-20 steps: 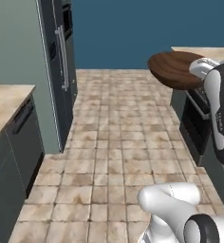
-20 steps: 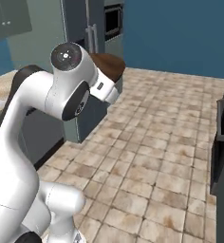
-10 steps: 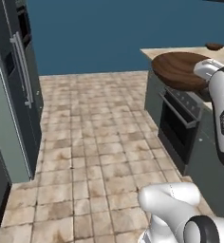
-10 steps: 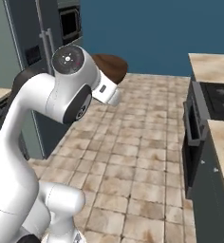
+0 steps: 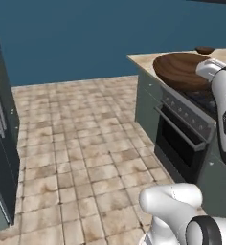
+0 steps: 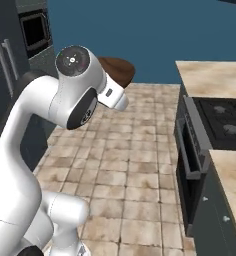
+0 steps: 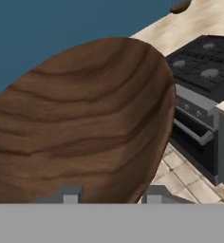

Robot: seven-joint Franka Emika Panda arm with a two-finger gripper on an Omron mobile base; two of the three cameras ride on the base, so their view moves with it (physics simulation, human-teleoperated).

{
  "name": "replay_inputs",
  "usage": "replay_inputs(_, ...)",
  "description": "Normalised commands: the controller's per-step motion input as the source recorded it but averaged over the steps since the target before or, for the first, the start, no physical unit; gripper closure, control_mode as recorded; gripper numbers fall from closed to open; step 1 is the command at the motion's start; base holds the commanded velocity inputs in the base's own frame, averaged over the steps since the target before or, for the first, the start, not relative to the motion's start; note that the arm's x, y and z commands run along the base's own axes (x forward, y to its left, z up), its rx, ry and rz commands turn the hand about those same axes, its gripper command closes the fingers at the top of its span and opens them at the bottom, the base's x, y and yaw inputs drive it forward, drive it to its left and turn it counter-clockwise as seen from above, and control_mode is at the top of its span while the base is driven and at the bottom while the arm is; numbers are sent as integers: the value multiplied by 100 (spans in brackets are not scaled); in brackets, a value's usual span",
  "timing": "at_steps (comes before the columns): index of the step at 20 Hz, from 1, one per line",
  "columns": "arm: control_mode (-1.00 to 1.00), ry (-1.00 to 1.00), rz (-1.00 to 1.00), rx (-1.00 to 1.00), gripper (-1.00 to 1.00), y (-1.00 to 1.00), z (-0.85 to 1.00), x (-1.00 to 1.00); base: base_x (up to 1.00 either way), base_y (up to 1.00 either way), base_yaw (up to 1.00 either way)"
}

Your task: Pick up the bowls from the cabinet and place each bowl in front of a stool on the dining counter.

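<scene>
Carrying a shallow round dark-brown wooden bowl (image 7: 85,123)

My fingers (image 7: 69,195) clamp its rim; it sits upper right in the left base view, over the marble-topped dining counter (image 5: 146,60).

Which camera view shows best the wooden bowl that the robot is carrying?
The hand view: the bowl spans it, grain clear. The left base view shows its dark underside; the right base view shows just an edge behind the arm.

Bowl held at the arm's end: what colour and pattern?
Dark brown wood with wavy darker grain; the bowl shows best in the hand view.
</scene>
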Motion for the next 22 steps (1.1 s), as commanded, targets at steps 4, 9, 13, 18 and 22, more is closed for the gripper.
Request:
replay_inputs(4,100,0,0,0,100,0,0,0,100,28,-30)
replay_inputs(9,100,0,0,0,100,0,0,0,100,37,-33)
replay_inputs(13,100,0,0,0,100,0,0,0,100,49,-31)
replay_inputs(18,100,0,0,0,100,0,0,0,100,73,-27)
replay_inputs(22,100,0,0,0,100,0,0,0,100,98,-24)
